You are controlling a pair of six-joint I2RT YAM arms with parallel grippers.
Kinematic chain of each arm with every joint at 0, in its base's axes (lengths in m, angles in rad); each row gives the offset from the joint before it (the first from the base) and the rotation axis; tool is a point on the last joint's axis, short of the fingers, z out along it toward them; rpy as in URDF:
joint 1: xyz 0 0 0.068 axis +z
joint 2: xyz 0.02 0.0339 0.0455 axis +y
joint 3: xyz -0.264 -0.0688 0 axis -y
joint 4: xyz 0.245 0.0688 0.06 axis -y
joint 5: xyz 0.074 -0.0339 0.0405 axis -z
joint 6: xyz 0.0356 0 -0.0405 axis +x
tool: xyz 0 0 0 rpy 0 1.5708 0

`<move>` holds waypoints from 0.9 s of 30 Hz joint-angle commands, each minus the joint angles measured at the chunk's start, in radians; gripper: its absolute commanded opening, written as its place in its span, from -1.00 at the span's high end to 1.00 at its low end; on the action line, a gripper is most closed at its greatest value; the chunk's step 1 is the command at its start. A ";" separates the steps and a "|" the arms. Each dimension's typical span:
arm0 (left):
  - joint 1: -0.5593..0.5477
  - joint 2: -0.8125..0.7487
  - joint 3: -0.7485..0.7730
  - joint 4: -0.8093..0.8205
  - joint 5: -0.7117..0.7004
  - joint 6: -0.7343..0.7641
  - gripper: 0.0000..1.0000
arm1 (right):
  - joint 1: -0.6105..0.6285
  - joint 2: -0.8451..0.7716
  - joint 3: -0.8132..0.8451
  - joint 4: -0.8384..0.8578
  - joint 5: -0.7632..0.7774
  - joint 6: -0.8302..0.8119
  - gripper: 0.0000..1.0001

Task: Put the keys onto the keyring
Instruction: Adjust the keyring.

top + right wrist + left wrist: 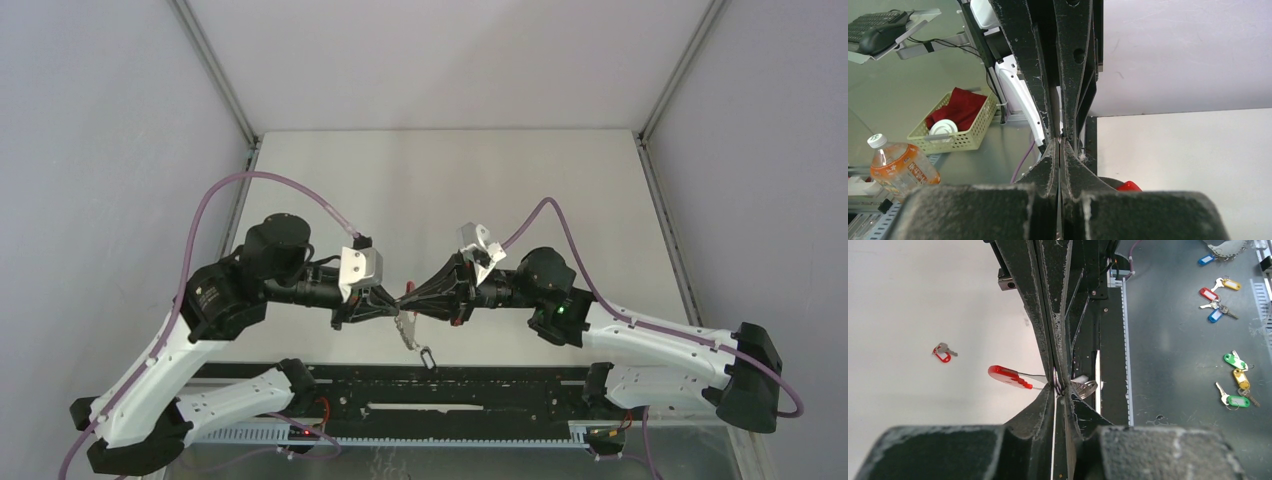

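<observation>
1. Right gripper (pixel 1059 146): the fingers are pressed together with no gap showing. What they pinch, if anything, is hidden.
2. Left gripper (pixel 1057 394): the fingers are nearly together, with a thin slit between them, and meet the right gripper tip to tip. Whether they clamp anything cannot be told.
3. Keyring (pixel 1056 379): it sits at the meeting tips, above the table (pixel 908 300). Its rigid red plastic piece juts toward nine o'clock and the keys (pixel 1084 388) toward three o'clock.
4. Risk (judged): the ring is thin and four fingertips crowd it. A slight slip or loosening would probably drop the ring or keys.
5. Surroundings: a spare red-tagged key (pixel 942 352) lies on the table at nine o'clock, well apart. Coloured tagged keys (pixel 1235 401) lie off the table at three o'clock. Only the fingertips themselves obstruct, hiding most of the ring.
</observation>
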 commanded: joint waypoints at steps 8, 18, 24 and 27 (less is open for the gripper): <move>0.005 -0.012 -0.013 0.057 -0.009 0.019 0.99 | 0.001 0.005 0.048 0.045 -0.059 0.052 0.60; 0.004 -0.002 -0.011 0.011 -0.036 0.079 0.99 | -0.066 -0.048 0.157 -0.285 -0.148 -0.073 -0.03; -0.011 -0.020 -0.019 -0.028 -0.078 0.201 0.99 | -0.083 -0.019 0.285 -0.553 -0.105 -0.224 -0.12; -0.035 -0.020 -0.016 -0.056 -0.114 0.277 0.99 | -0.076 -0.004 0.318 -0.636 -0.086 -0.290 -0.11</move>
